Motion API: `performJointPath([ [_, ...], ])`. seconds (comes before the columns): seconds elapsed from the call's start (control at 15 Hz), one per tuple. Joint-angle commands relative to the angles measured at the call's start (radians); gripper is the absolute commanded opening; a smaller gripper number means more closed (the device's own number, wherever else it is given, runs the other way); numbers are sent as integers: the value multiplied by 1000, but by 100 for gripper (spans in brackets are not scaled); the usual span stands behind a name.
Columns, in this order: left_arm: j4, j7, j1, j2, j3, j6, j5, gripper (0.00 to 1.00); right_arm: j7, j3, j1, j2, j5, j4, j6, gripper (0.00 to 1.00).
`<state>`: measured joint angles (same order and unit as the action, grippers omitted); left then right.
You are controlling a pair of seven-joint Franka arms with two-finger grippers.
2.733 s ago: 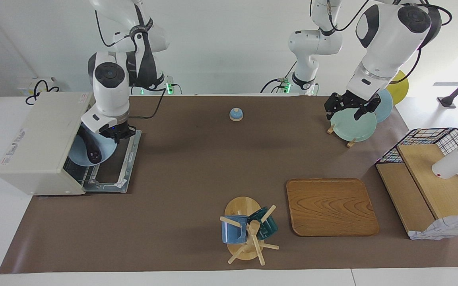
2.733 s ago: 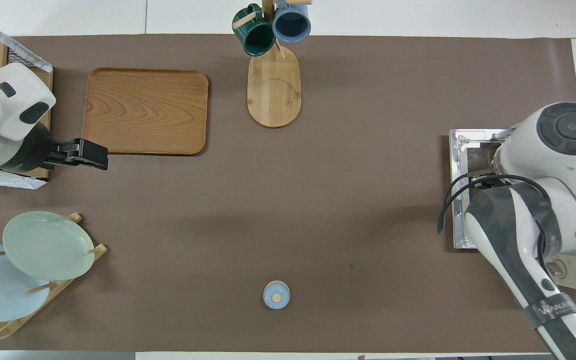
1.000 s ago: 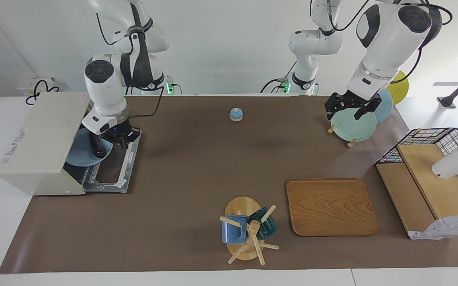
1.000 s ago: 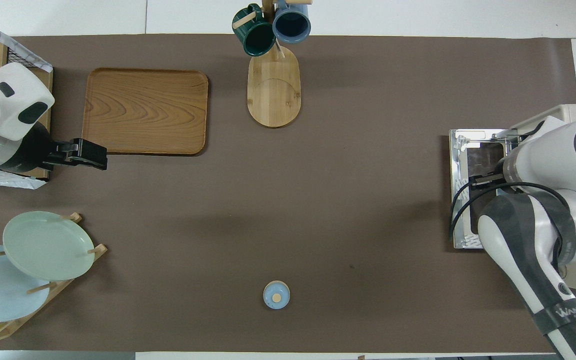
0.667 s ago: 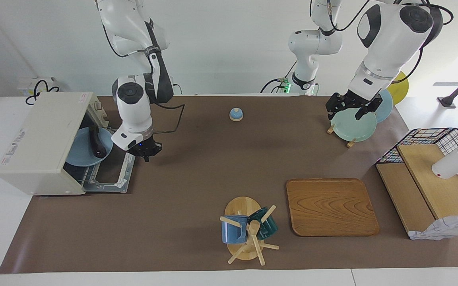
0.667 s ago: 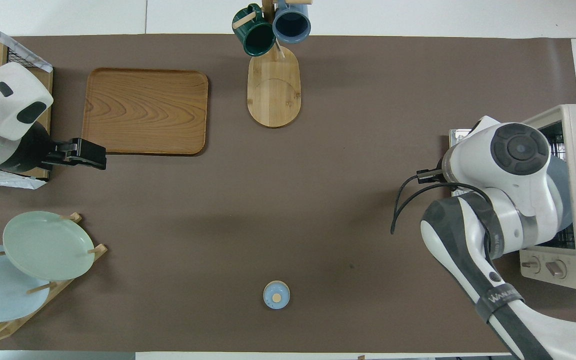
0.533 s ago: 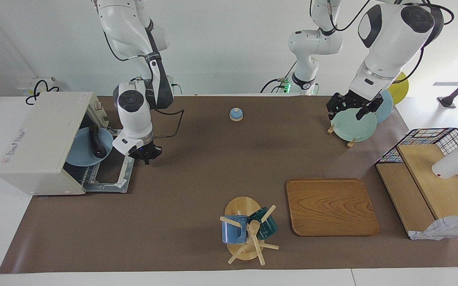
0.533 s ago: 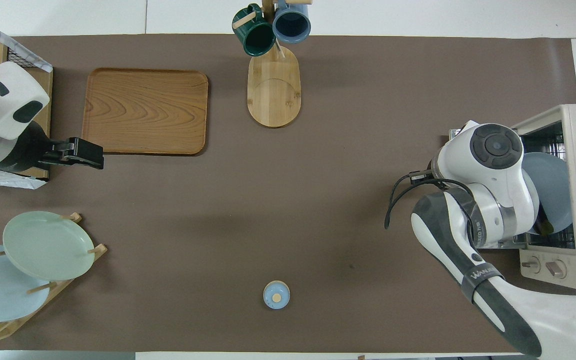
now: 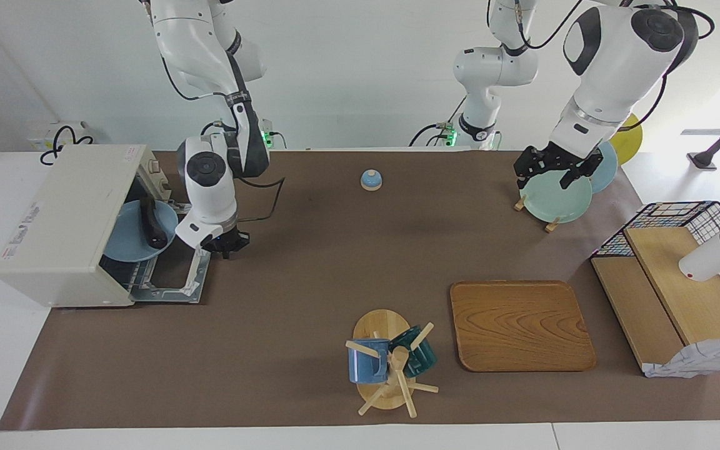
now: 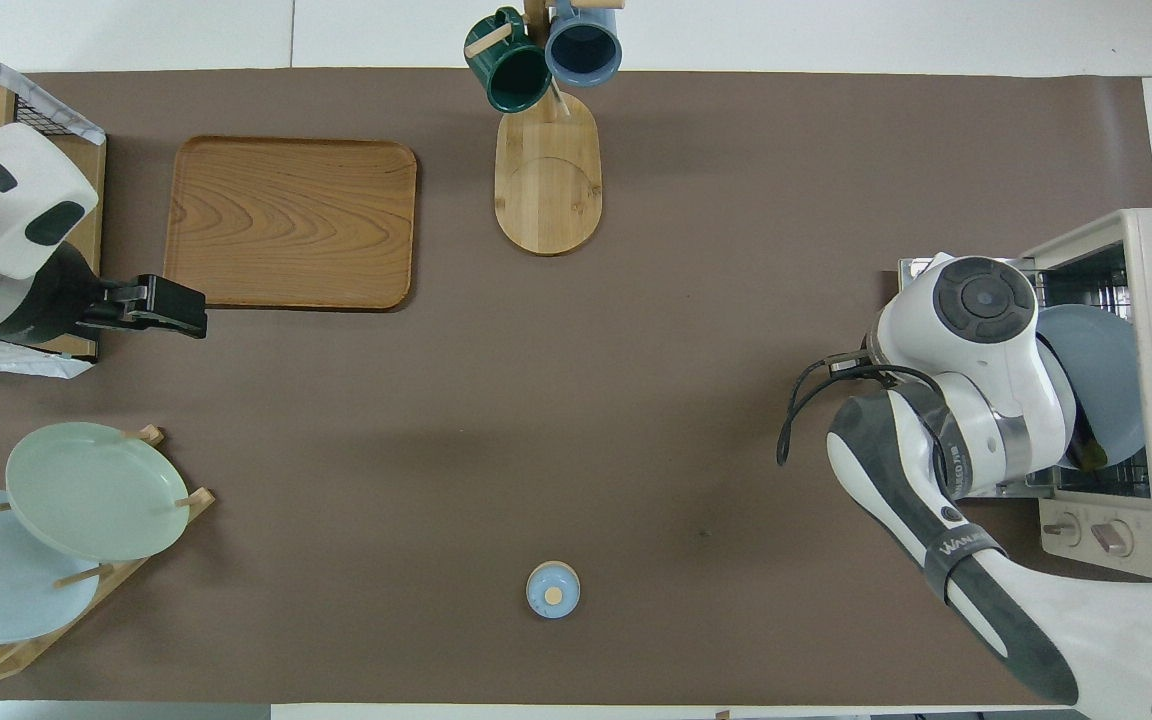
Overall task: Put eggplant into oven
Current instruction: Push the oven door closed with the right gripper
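**Step in hand: closing the oven with the eggplant loaded**

Judged from the layout, the load is in and the door remains down. The right gripper [image 9: 225, 245] hangs just above the surface at the door's free edge, its jaws shut and holding nothing. To finish cleanly, bring the shut jaws under the outer edge of the dropped oven door [image 9: 175, 269] and sweep it up toward the cavity in one arc. Keep the wrist clear of the plate rim, which projects slightly past the opening; a fast swing could knock it.

The left gripper [image 9: 554, 169] waits high up by the wooden tray's corner, jaws wide apart and empty.

**Task item**

The eggplant [image 9: 150, 222] is slim, glossy and almost black. It lies on a blue plate [image 9: 129, 240] resting on the rack inside the oven [image 9: 66, 219], at the plate's 2 o'clock in the facing view. Its long axis runs roughly from 12 to 6. In the overhead view the right arm hides most of it.
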<state>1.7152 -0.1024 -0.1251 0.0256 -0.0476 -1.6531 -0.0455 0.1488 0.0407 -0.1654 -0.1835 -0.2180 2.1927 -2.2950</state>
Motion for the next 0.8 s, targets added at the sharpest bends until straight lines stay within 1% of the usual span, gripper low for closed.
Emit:
performJointPath([
  [0.0,17,0,10,22,-8,-2,19,100,-9,-5,29,7,-49,24,-26,0],
  [0.53,17,0,10,22,-8,-2,19,100,-41,-4,35,7,-152,15,6,0],
  [0.6,17,0,10,22,-8,-2,19,100,-69,-5,35,9,-179,3,37,0],
  [0.73,17,0,10,22,-8,-2,19,100,-107,-5,41,19,-182,-48,121,0],
])
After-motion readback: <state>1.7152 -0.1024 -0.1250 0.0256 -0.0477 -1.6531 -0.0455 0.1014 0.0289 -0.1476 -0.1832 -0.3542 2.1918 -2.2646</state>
